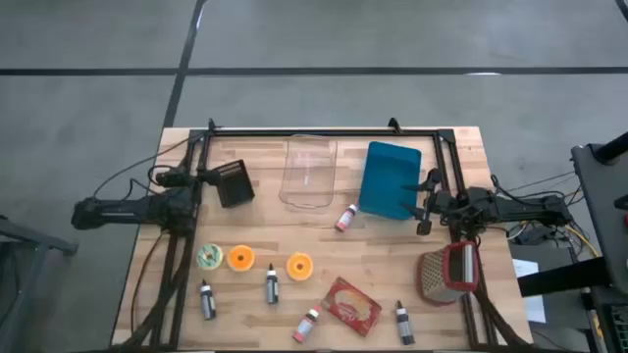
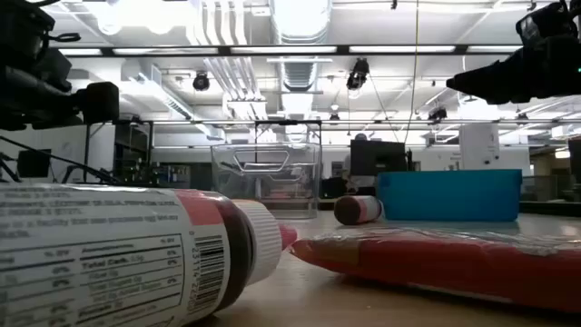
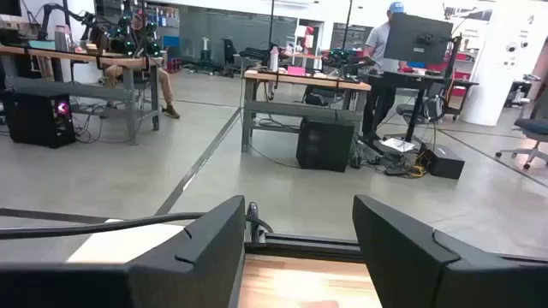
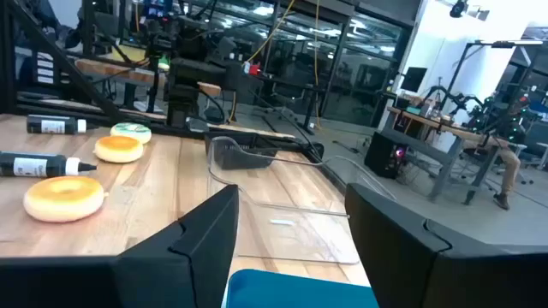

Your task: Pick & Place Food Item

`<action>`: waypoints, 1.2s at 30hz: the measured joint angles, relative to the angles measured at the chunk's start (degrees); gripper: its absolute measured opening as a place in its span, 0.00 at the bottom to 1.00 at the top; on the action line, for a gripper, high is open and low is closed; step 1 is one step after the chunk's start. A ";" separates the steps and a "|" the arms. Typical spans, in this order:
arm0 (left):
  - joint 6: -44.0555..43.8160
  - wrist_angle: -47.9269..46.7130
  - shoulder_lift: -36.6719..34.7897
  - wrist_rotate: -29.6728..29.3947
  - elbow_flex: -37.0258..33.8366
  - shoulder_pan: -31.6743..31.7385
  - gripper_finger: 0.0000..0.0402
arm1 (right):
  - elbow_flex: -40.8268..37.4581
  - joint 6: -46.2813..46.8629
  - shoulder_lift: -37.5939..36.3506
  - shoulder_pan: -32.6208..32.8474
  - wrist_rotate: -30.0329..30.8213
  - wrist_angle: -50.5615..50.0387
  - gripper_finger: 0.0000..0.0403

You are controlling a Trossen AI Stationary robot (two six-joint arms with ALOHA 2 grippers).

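Two orange donuts and a green-and-white donut lie flat on the wooden table near its front. A red food packet lies flat closer to the front edge. Behind them stand a clear plastic container and a blue bin. My left gripper hovers open at the back left, beside the small black mesh holder, with nothing between its fingers. My right gripper is open by the blue bin's right side, and it too holds nothing.
Several small dark sauce bottles lie among the food items, and one with a pink cap lies by the blue bin. A red-rimmed box grater sits at the right edge. A black frame borders the table's far side.
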 joint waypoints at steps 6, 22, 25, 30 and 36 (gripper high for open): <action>0.00 0.00 0.00 0.00 0.00 0.00 0.55 | 0.00 0.00 -0.01 -0.01 0.02 0.00 0.53; 0.00 -0.01 0.00 0.00 0.00 0.00 0.55 | 0.00 0.00 0.00 -0.02 0.02 0.00 0.53; 0.00 -0.02 0.00 0.00 0.00 0.02 0.55 | 0.00 0.00 -0.02 -0.01 0.02 0.01 0.53; 0.00 -0.01 -0.01 0.00 0.00 0.01 0.55 | 0.00 0.00 0.00 0.00 0.00 0.00 0.53; 0.02 -0.02 0.00 0.00 0.00 0.00 0.55 | 0.00 0.85 0.00 -0.01 0.00 0.01 0.53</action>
